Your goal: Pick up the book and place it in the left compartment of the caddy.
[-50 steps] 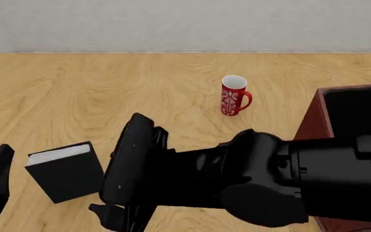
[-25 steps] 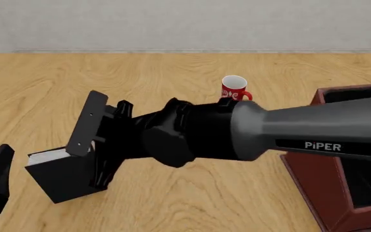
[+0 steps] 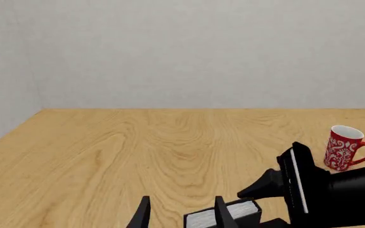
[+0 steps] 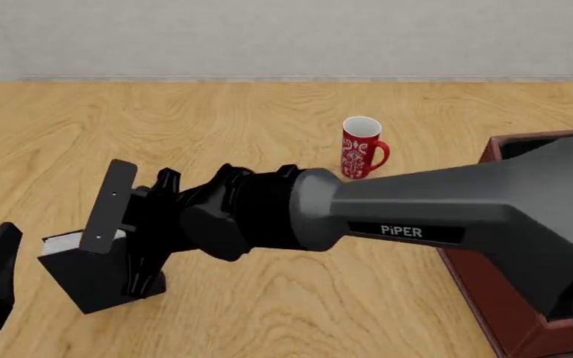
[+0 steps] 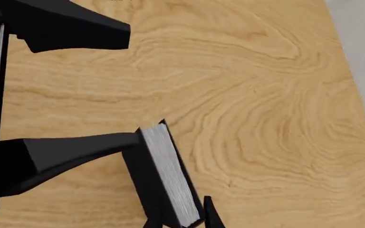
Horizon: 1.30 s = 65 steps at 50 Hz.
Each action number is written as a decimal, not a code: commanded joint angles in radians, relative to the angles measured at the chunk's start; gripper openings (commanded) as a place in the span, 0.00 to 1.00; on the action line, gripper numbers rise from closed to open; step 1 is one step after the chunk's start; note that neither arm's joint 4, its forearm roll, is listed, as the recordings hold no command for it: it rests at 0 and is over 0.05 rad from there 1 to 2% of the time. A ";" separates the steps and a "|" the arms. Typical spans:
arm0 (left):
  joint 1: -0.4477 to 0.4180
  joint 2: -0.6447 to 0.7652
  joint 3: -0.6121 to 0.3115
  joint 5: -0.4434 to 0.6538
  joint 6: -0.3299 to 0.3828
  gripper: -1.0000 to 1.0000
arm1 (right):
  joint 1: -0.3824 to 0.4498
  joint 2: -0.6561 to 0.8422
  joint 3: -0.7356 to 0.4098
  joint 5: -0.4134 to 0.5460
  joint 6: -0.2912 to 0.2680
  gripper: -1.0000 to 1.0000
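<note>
Wood table: mug well behind book; caddy rt.

Pale grained wooden table; matte black squarish hardcover book with white paper edge; glossy red-and-white patterned ceramic mug.

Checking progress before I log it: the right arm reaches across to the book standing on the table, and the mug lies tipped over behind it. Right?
Not quite: the mug stands upright, as the front view shows. The right gripper does reach across to the standing book.
</note>
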 commanded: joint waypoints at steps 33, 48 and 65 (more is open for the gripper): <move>-0.001 0.001 0.000 0.000 0.000 1.00 | -0.005 -0.388 0.158 0.073 -0.009 0.00; -0.001 0.001 0.000 0.000 0.000 1.00 | -0.114 -0.718 0.388 -0.022 0.088 0.00; -0.001 0.001 0.000 0.000 0.000 1.00 | -0.232 -1.076 0.506 0.033 0.322 0.00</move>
